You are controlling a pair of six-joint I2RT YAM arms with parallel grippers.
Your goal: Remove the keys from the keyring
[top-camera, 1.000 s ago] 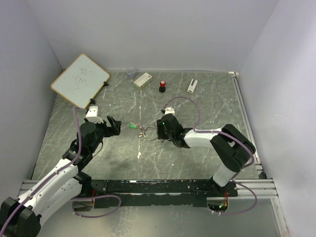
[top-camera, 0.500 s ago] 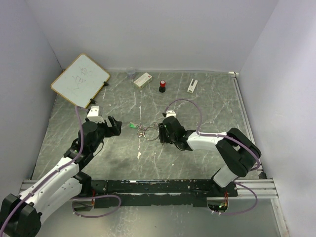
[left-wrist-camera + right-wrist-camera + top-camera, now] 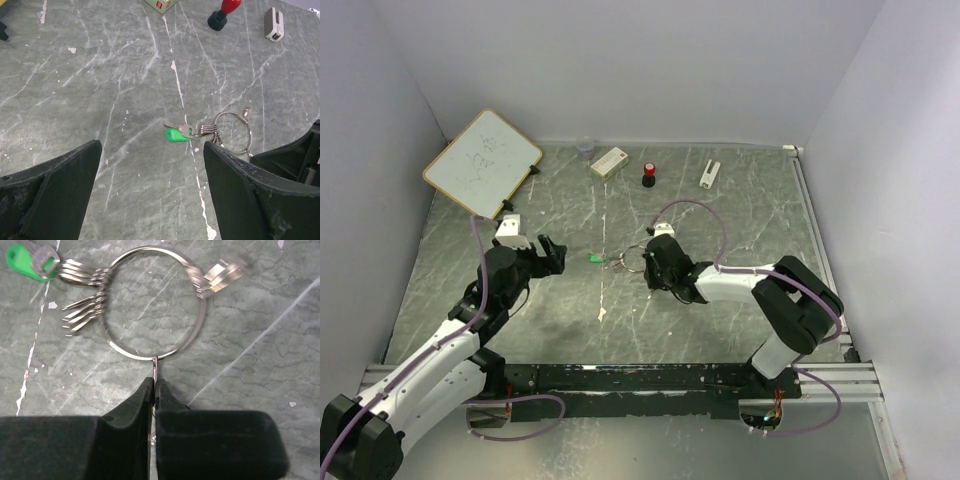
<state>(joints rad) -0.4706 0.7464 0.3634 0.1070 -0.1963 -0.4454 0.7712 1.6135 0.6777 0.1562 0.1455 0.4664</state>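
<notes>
The keyring (image 3: 150, 358) is a thin silver loop lying on the grey marble table, also seen in the top view (image 3: 632, 258) and the left wrist view (image 3: 231, 113). A green-headed key (image 3: 22, 261) and several plain silver keys (image 3: 82, 315) hang on its far side. The green key also shows in the left wrist view (image 3: 176, 134). My right gripper (image 3: 154, 385) is shut on a thin metal key seen edge-on (image 3: 155, 365) that hangs from the ring's near side. My left gripper (image 3: 152, 145) is open and empty, hovering left of the keys. No black-headed key shows.
A whiteboard (image 3: 482, 162) leans at the back left. Along the back stand a clear cup (image 3: 585, 148), a white box (image 3: 609, 162), a red-and-black knob (image 3: 648, 175) and a small white piece (image 3: 709, 173). Walls enclose three sides.
My right gripper has shifted slightly toward the front, dragging the ring and keys with it. My left arm has barely moved.
</notes>
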